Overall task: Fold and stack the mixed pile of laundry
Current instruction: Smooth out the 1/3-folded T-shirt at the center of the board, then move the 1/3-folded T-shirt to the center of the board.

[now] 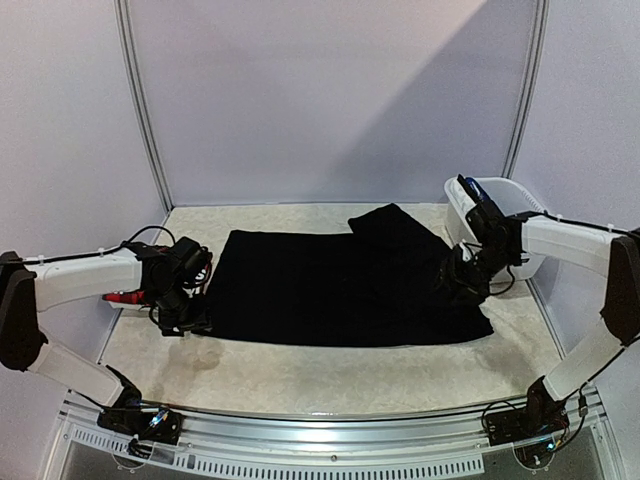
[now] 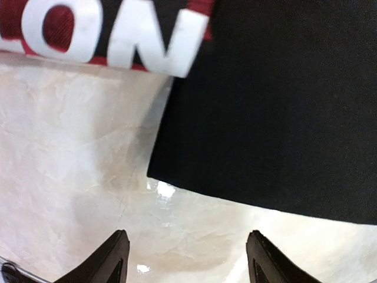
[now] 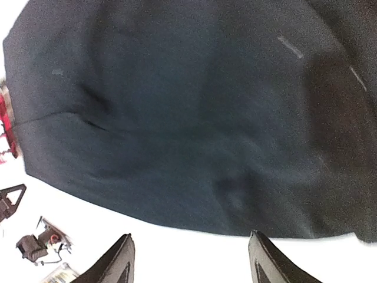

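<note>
A plain black garment (image 1: 340,285) lies spread flat across the middle of the table, with a folded-over flap at its back right. My left gripper (image 1: 186,320) hangs open and empty just off its left edge. In the left wrist view the gripper (image 2: 187,239) is over bare table, near the black garment's corner (image 2: 283,106). A red-black garment with white lettering (image 2: 106,29) lies beside that corner. My right gripper (image 1: 463,283) is open and empty at the black garment's right edge. In the right wrist view it (image 3: 189,239) is just off the black cloth (image 3: 194,118). The blue plaid shirt is partly visible in the white basket.
A white plastic basket (image 1: 505,190) stands at the back right, behind my right arm. The table top (image 1: 300,375) is pale marble with a metal rail along the near edge. White walls close in the back and sides.
</note>
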